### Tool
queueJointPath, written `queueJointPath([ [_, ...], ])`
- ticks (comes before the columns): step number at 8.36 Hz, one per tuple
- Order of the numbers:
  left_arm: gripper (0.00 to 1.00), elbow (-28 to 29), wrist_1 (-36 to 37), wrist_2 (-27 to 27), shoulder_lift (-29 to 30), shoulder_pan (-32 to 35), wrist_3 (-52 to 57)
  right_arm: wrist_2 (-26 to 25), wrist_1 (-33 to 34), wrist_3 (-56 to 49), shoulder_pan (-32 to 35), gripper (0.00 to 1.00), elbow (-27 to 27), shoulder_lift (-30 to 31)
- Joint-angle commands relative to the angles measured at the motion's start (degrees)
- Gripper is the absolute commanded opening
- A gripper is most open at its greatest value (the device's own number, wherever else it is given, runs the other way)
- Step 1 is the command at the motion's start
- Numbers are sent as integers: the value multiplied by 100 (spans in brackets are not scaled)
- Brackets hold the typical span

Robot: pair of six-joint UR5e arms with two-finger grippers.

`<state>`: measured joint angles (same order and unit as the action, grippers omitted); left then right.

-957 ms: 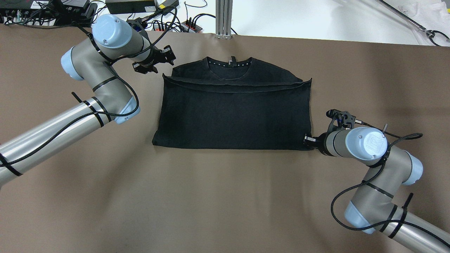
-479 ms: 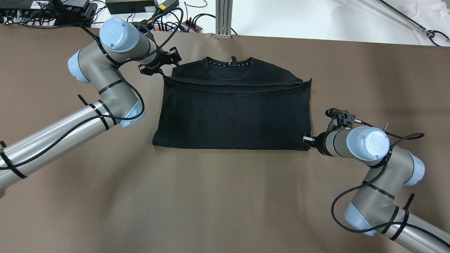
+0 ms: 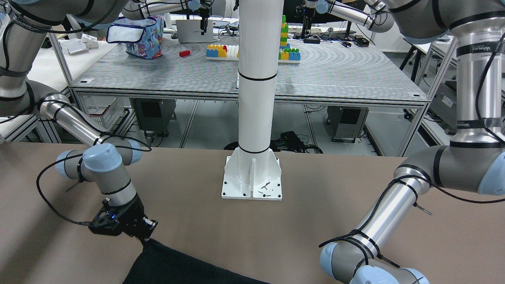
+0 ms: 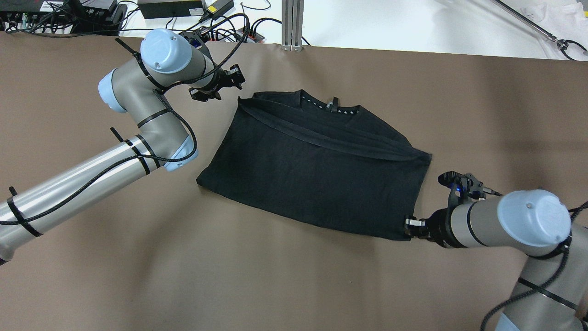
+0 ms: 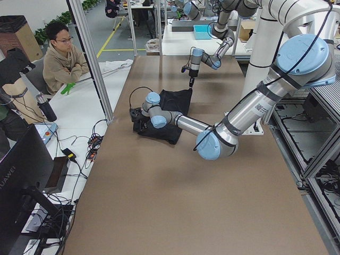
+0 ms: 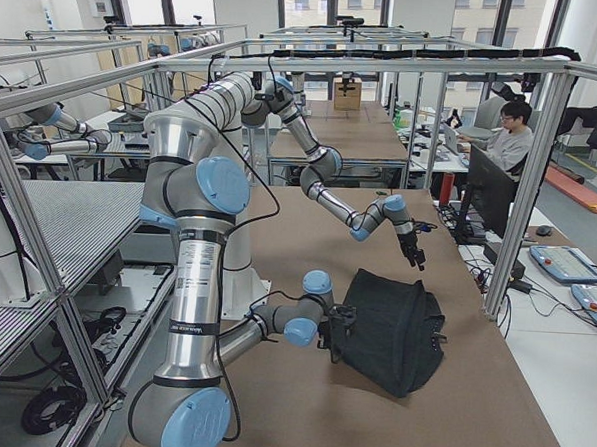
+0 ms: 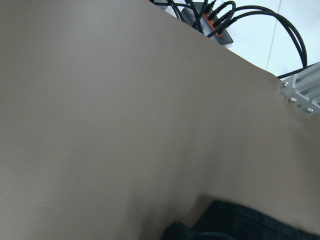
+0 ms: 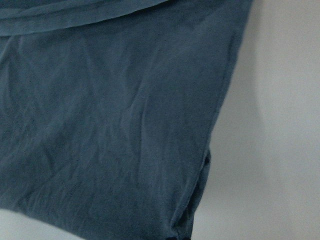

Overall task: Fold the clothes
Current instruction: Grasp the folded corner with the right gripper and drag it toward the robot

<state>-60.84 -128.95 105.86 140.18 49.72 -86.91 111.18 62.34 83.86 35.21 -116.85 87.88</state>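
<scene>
Brown matte table, with cables along its far edge and a white pillar bolted down on the robot's side. A black shirt lies partly lifted near the middle of the table, skewed. Its collar points toward the far edge, and a hemmed layer is folded up across the body just below it.

The right gripper is at the shirt's near right corner, fingers pressed together on the fabric. In the front-facing view that corner is lifted well off the table.

The left gripper sits just beside the far left corner. It is spread, not pinching cloth. Its wrist view shows table surface with black fabric at the bottom edge.

A person sits at a side desk.
</scene>
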Motion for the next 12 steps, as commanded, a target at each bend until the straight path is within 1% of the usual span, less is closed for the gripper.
queueJointPath([
  [1,71,-16,1,5,18,-6,-19,984,-2,1356,-1090,7,-1022,39],
  [2,71,-86,10,-4,18,-76,-88,1072,-11,1814,-1391,19,-1050,-172],
  [3,71,-139,19,13,1,-94,-98,1116,-11,1879,-1768,94,-998,-322],
  [4,71,-252,27,48,-52,-94,-98,1082,-20,1880,-1937,95,-946,-358],
  [6,71,-787,80,49,-323,-111,-438,1047,-20,1880,-1957,95,-866,-376],
  [7,71,-1242,80,40,-673,-207,-554,933,-20,1863,-1922,95,-814,-385],
  [8,71,-1969,80,-30,-1285,-469,-720,549,-20,1828,-1922,95,-805,-394],
  [9,72,-2872,80,-187,-2083,-724,-826,23,-20,1818,-1922,95,-796,-455],
  [10,72,-3447,80,-441,-2692,-1022,-836,-312,-20,1818,-1922,95,-735,-473],
  [11,72,-3635,72,-748,-2959,-1339,-932,-411,-20,1810,-1913,95,-673,-473],
  [12,71,-3576,80,-1099,-2918,-1681,-1098,-412,-20,1810,-1913,95,-638,-473],
])
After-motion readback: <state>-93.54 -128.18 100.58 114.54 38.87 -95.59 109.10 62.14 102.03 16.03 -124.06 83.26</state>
